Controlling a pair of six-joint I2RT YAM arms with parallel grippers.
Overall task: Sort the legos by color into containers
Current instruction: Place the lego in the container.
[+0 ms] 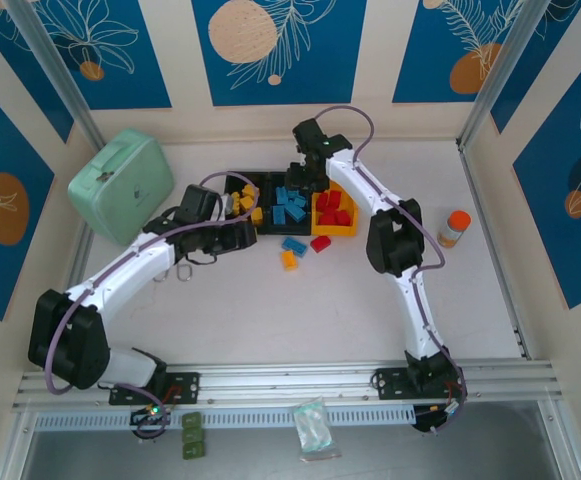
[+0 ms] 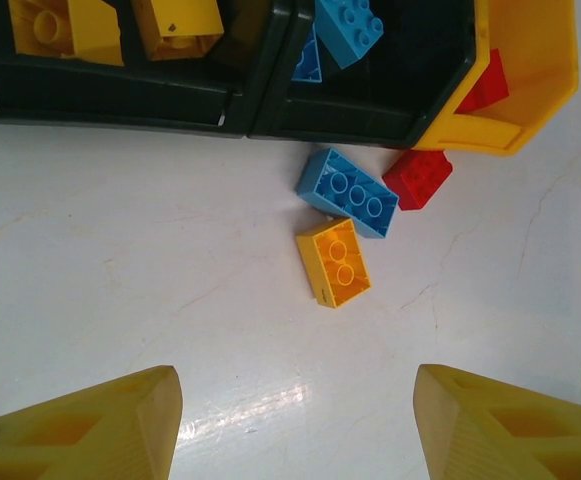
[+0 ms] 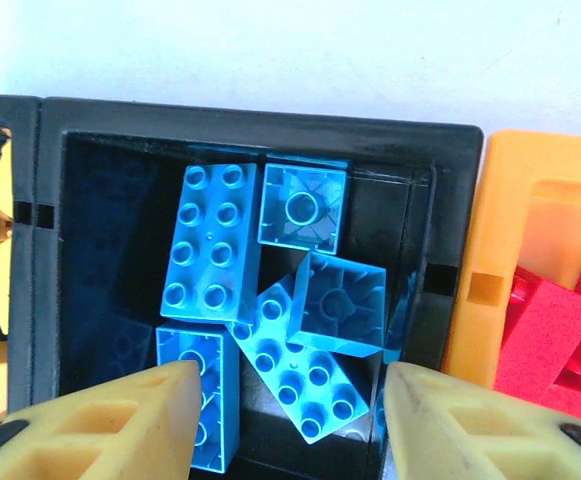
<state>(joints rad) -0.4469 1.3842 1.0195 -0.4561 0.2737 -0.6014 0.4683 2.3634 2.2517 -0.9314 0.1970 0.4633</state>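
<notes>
Right claw spread empty over blue legos; left claw spread over table.

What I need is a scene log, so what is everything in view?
left bin: one, black, row's left end
middle bin: one, black, row's centre
yellow bin: one, yellow, row's right end
yellow bricks: several, yellow-orange, in left bin
blue bricks: at least five, blue, in middle bin
red bricks: several, red, in yellow bin
loose blue brick: one, blue, table before the bins
loose red brick: one, red, beside it
loose orange brick: one, yellow-orange, beside them
case: one, mint green, table's far left
bottle: one, orange-capped, table's right
left tool: one, yellow-fingered, open, facing the loose bricks
right tool: one, yellow-fingered, open, over the middle bin
</notes>
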